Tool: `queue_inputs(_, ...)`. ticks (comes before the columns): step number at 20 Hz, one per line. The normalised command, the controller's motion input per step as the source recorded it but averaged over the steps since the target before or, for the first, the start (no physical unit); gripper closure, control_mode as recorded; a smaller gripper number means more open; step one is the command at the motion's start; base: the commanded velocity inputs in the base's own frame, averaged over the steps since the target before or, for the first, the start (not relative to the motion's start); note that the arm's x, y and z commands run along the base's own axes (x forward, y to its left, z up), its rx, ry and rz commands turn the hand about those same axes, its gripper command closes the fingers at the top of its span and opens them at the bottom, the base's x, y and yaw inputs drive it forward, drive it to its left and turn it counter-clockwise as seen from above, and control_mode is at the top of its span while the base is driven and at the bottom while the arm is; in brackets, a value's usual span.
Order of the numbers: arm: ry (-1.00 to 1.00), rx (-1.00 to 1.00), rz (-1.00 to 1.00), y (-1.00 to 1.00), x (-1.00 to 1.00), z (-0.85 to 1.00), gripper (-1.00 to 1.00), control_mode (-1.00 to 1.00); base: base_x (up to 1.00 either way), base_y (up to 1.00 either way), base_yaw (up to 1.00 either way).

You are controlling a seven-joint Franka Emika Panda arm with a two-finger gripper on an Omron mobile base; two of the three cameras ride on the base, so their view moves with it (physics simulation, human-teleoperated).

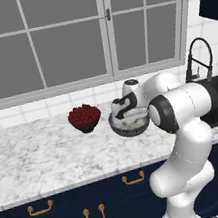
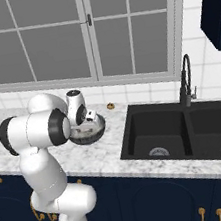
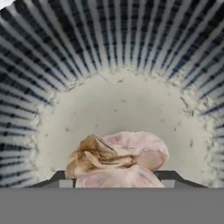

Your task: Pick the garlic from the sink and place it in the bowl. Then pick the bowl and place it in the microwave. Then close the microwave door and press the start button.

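garlic: pale pinkish-white bulb with a tan papery tuft, lying between the pincer's two finger tips, inside the bowl.
bowl: wide and shallow, dark blue-grey striped wall, pale speckled floor; upright on the marble counter, directly under the pincer.
sink: black double basin with round metal drains and a tall black faucet, well apart from the pincer, off to the arm's right.

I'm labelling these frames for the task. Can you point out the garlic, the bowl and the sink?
garlic (image 3: 124, 159): hand view, on the bulb's pale skin.
bowl (image 1: 127, 128): left base view, on its patterned outer wall.
sink (image 2: 151, 129): right base view, on the left basin's black wall.
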Motion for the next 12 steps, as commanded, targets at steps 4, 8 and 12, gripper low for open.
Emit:
queue_inputs(4,0.00,0.00,0.00,0.00,0.09,-0.02,-1.00,-1.00,0.00,0.00,0.00)
queue_inputs(8,0.00,0.01,0.00,0.00,0.00,0.00,-1.00,-1.00,0.00,0.00,0.00)
queue_inputs(12,-0.03,0.13,0.00,-0.01,-0.15,0.41,-1.00,-1.00,0.00,0.00,0.00)
